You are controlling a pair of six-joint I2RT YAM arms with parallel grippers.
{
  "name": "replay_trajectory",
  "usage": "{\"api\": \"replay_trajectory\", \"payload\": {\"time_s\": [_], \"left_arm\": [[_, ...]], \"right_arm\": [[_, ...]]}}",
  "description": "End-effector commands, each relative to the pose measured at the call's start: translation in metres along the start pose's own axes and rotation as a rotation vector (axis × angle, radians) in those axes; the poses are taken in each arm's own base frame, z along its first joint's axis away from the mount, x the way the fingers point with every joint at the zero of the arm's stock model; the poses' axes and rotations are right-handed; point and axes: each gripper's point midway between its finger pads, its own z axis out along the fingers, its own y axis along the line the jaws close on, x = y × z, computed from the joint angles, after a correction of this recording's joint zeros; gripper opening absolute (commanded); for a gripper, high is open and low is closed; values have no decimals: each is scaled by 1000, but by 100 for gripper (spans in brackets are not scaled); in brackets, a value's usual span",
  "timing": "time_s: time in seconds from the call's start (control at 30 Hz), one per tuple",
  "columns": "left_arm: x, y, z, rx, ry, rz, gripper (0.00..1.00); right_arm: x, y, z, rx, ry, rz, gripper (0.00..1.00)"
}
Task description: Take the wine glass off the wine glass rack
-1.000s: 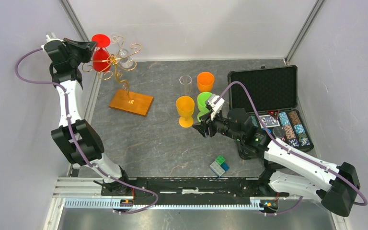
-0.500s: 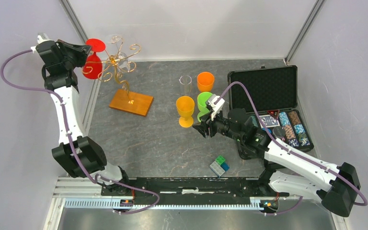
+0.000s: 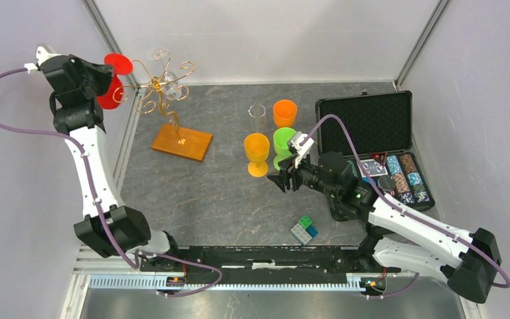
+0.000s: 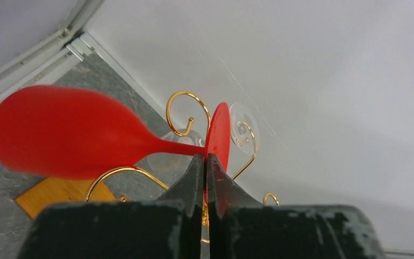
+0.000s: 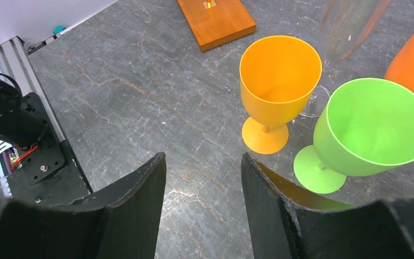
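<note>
Wrist view: left tool (image 4: pixel 205 158) grasps glass (image 4: pixel 59 132) stem; top: glass left of rack (image 3: pixel 184 143), at far-left desk (image 3: pixel 239 199) edge. Right tool (image 5: pixel 202 175) released.

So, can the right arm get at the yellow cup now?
Probably yes: the right tool is open and faces the yellow cup, with only bare table between; the green cup stands beside.

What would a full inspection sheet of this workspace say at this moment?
Surface: grey marbled table.
Job's things: red wine glass is held upside down beside the gold wine glass rack; a clear glass hangs there.
Clutter: yellow goblet, green goblet, orange cup, clear flute, chip case, coloured block.
Hands: left hand shut on red wine glass near its foot; right hand open, empty.
Cables: purple cable on each arm.
Surroundings: white walls.
</note>
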Motion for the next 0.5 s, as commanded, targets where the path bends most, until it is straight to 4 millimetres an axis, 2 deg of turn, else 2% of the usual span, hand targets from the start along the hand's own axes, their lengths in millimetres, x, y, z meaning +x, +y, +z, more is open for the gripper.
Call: {"api": "replay_trajectory", "payload": {"time_s": [0.0,0.2,0.3,0.47], "left_arm": [[-56,-47,-53,81,-200,137,2],[-70,-80,-85,175,-243,181,2],[-65,-102,-100,274,-211,177,2],[-47,-148,-140,498,-113,105,2]], "right_arm": [[-16,8,-3,-37,-62,9,60],[-21,12,-7,-55,-94,23,66],[-23,13,-9,-59,-106,31,68],[-29,15,-13,-64,-137,48,75]]}}
